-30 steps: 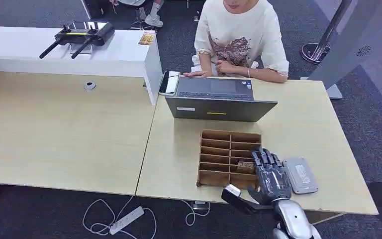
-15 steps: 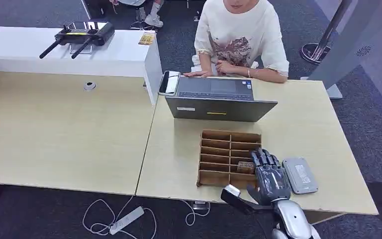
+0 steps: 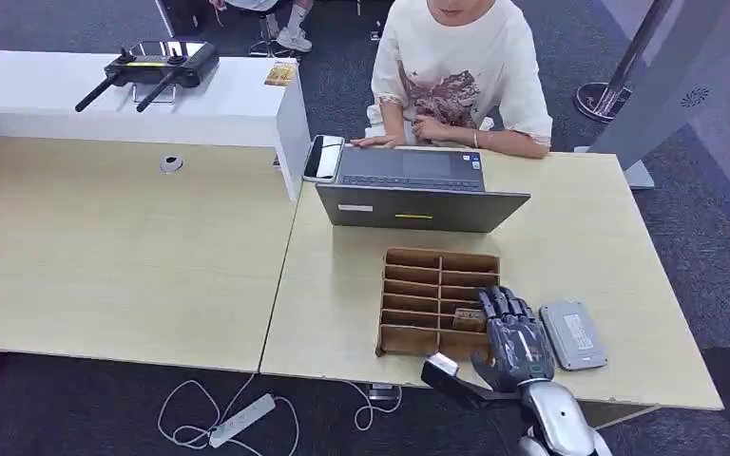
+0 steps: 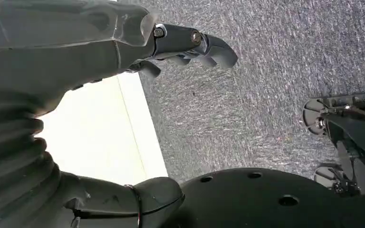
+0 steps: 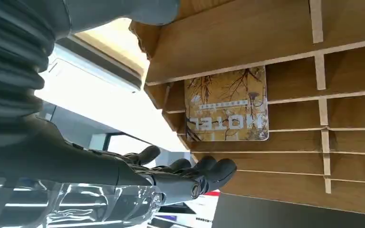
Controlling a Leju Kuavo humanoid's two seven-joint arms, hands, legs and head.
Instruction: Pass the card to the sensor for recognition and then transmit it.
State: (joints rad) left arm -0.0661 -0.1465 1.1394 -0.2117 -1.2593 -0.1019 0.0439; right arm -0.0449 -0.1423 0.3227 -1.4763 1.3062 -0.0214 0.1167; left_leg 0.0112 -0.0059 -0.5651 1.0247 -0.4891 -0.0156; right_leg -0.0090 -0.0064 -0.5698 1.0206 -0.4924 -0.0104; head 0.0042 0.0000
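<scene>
A brown patterned card [image 3: 469,318] printed "HOTEL" stands in a slot at the near right of the wooden slotted box [image 3: 418,285]. In the right wrist view the card [image 5: 228,104] sits between the box's dividers [image 5: 342,133]. My right hand [image 3: 513,344] hovers over the box's near right corner, fingers stretched out just to the right of the card and holding nothing. Its fingertips [image 5: 214,171] reach slightly past the card. The grey flat sensor [image 3: 573,334] lies on the table right beside this hand. My left hand [image 4: 123,42] hangs over the carpet by the table's edge, fingers loose and empty.
A person [image 3: 456,66] sits across the table at an open laptop [image 3: 418,190], with a phone [image 3: 323,157] beside it. A remote controller [image 3: 152,65] lies on the white raised shelf. A power strip [image 3: 242,420] and cables lie on the floor below the near edge.
My right hand has come down a little, its fingers still just to the right of the card. Nothing else has moved.
</scene>
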